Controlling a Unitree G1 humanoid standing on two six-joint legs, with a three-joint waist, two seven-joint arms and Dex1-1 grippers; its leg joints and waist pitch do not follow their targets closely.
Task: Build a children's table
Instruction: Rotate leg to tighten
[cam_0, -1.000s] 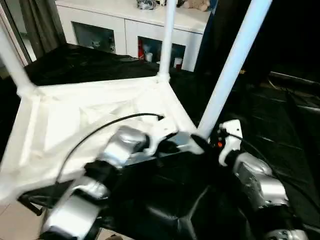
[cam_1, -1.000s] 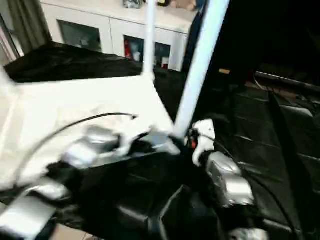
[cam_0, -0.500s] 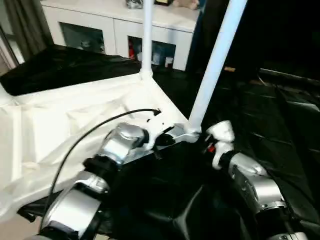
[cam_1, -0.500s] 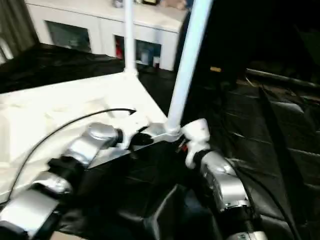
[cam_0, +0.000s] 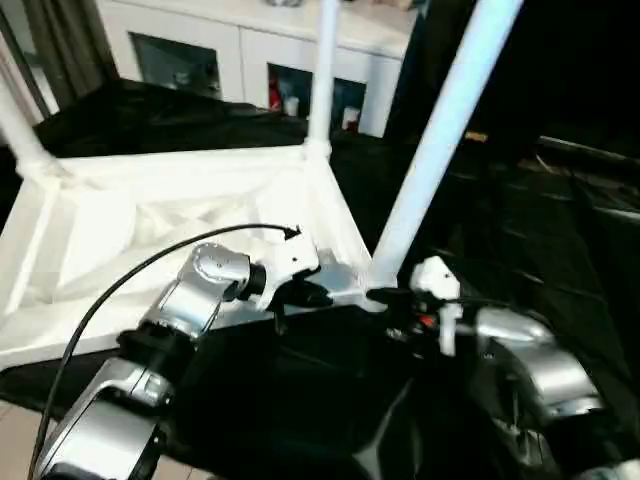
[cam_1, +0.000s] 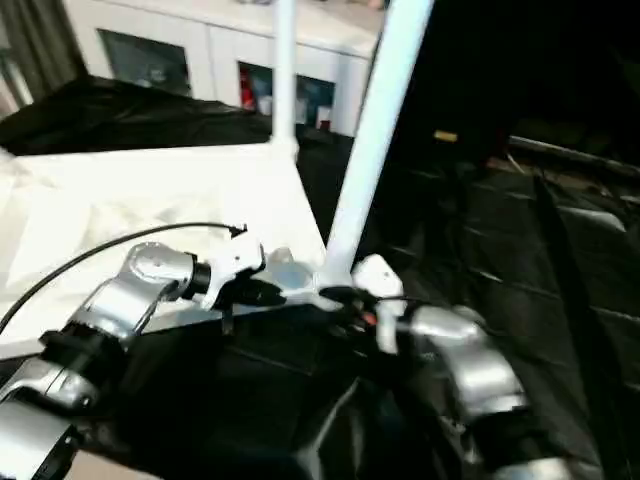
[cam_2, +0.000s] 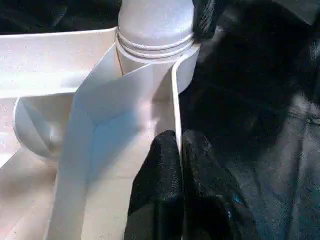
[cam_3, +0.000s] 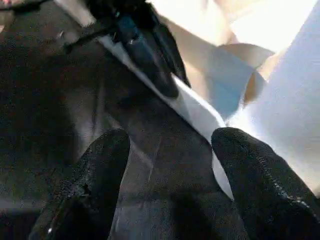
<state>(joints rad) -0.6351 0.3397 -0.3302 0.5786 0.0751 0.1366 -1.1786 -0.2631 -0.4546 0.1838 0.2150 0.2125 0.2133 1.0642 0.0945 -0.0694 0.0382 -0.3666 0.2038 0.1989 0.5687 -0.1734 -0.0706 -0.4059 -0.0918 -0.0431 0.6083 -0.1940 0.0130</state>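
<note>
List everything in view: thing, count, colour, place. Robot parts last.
Table top: one, white, upside down on the black cover, ribbed underside facing up.
Table legs: three seen, white, standing up from the corner sockets; the nearest rises by the claws.
Black cover: one, black, spread under and around the table top.
Cabinet: one, white with glass doors, at the back.
Cable: one, black, arcing over the left forearm.
Left claw: one, black, shut on the table top's rim near the nearest socket.
Right claw: one, black, open, beside the nearest leg's base.
</note>
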